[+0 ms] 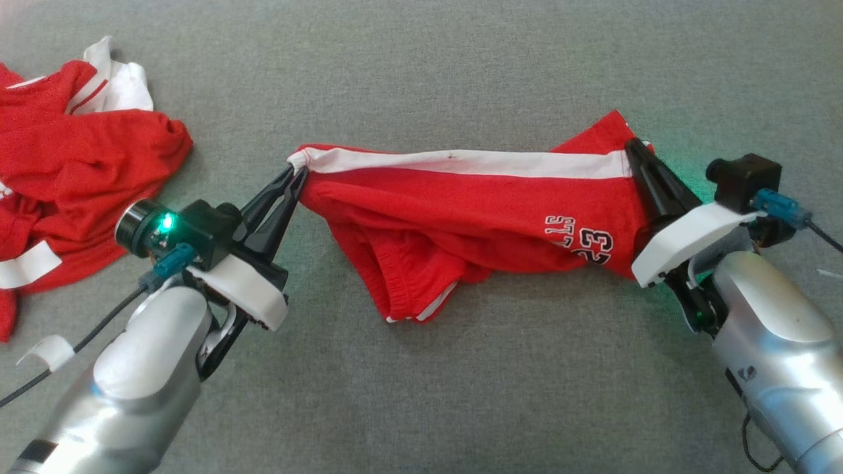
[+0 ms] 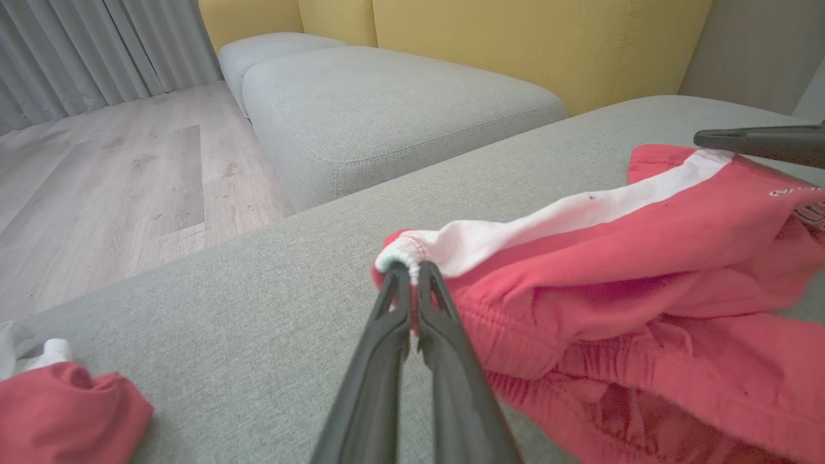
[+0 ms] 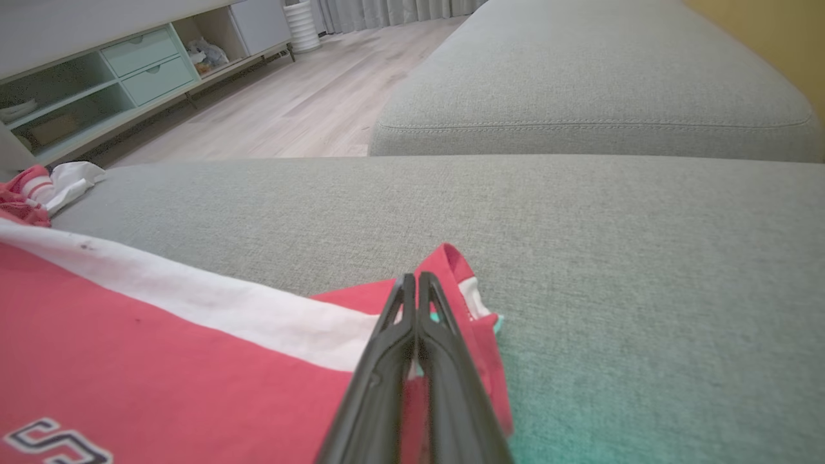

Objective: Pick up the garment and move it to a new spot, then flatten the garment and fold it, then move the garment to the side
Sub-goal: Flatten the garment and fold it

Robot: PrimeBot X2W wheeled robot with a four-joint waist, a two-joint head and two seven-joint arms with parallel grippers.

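Observation:
The garment (image 1: 461, 197) is a pair of red shorts with a white side stripe and black-and-white lettering. It stretches across the grey cushion between my two grippers. My left gripper (image 1: 296, 174) is shut on its white-edged left corner, and the left wrist view shows that gripper (image 2: 409, 267) pinching the hem of the garment (image 2: 612, 258). At the far right end my right gripper (image 1: 633, 146) is shut on the garment. In the right wrist view its fingers (image 3: 412, 280) are closed over the red cloth (image 3: 161, 335) beside the stripe.
A heap of other red and white clothes (image 1: 72, 171) lies at the left edge of the grey cushion (image 1: 461, 368). A second cushion (image 2: 387, 109) and wooden floor (image 2: 97, 187) lie beyond. A pale green cabinet (image 3: 97, 84) stands across the floor.

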